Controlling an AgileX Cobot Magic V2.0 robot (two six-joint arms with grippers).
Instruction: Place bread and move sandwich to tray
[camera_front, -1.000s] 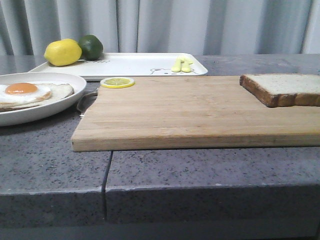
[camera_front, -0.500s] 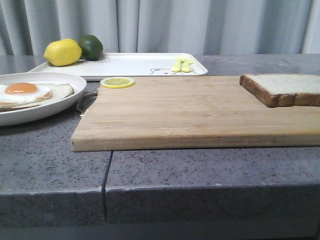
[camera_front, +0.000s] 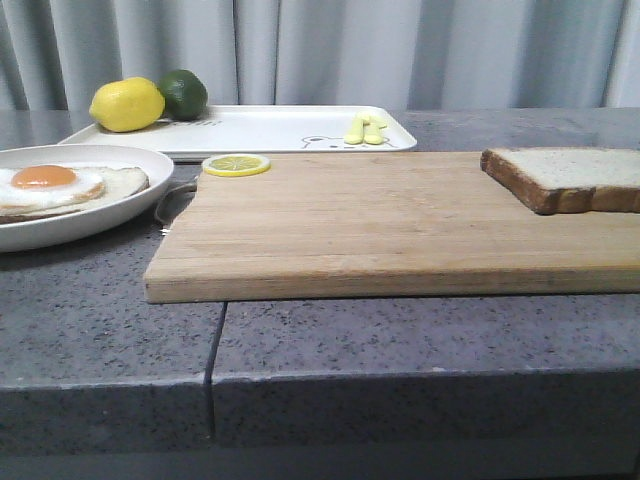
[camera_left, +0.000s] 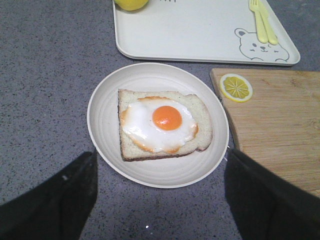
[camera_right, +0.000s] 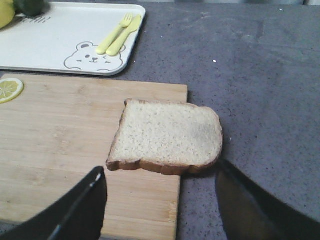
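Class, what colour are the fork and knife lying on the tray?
Pale yellow. The fork and knife lie side by side on the white tray, clearest in the right wrist view.

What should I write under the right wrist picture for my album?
Open right gripper above a bread slice overhanging the cutting board.

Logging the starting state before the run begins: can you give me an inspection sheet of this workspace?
Surface: grey speckled counter with a seam near its front edge.
Job's things: bread overhanging the cutting board edge; sandwich, still open with egg on top, on its plate; tray behind.
Clutter: lemon, lime, lemon slice, yellow fork and knife.
Grippers: left gripper open above the sandwich; right gripper open near the bread.
Cables: nothing seen.
Surroundings: grey curtain.
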